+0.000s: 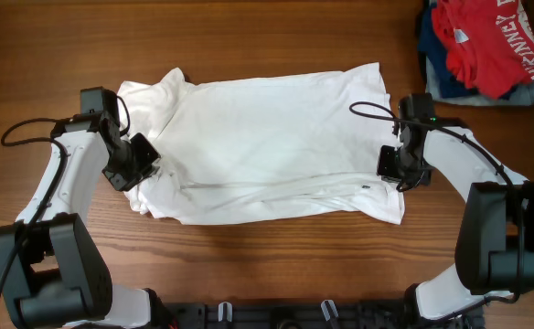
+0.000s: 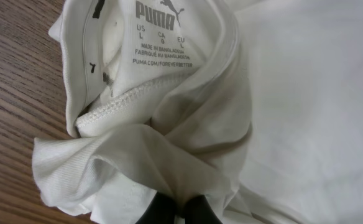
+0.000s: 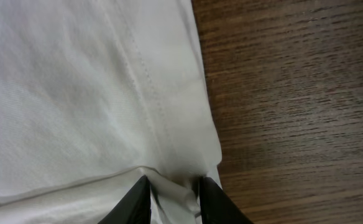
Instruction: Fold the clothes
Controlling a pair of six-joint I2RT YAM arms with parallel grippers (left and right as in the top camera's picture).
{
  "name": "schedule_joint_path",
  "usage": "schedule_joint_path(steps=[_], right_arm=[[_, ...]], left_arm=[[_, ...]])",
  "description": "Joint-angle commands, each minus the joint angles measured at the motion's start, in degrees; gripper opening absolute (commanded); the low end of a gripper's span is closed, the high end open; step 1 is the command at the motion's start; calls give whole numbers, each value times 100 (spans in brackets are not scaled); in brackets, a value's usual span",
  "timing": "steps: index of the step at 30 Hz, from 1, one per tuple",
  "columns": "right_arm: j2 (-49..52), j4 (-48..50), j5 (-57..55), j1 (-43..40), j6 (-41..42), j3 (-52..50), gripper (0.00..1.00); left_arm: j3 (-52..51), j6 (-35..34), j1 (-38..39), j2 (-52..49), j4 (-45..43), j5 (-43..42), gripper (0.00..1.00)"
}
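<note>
Now both hands pinch T-shirt [image 1: 267, 146] edges.

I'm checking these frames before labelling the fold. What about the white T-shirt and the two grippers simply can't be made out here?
- Black lettering: none shows on the white T-shirt in any view.
- Left gripper: fingertips cut off by the left wrist frame's bottom edge, buried in bunched fabric.
- Right gripper: fabric between its fingers; pads cut off below.
- Overhead: both grips hidden by the wrists.
</note>
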State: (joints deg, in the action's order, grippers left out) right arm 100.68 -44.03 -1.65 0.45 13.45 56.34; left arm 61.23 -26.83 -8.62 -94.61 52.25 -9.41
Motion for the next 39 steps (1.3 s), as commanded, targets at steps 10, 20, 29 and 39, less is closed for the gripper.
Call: schedule_joint_path(steps=[10,20,29,39], right_arm=[[122,-59,-184,-15,20,120,17],[122,-352,-409,-15,26,120,20],[122,-343,-393,-15,72,120,4],[-7,-743,-138,-15,142,824,4]], left_arm=[[-39,111,22,-28,33,52,4],[-39,111,22,-28,26,52,4],[-39,114,22,-28,22,55,4],[382,570,20,243,658,57,4]])
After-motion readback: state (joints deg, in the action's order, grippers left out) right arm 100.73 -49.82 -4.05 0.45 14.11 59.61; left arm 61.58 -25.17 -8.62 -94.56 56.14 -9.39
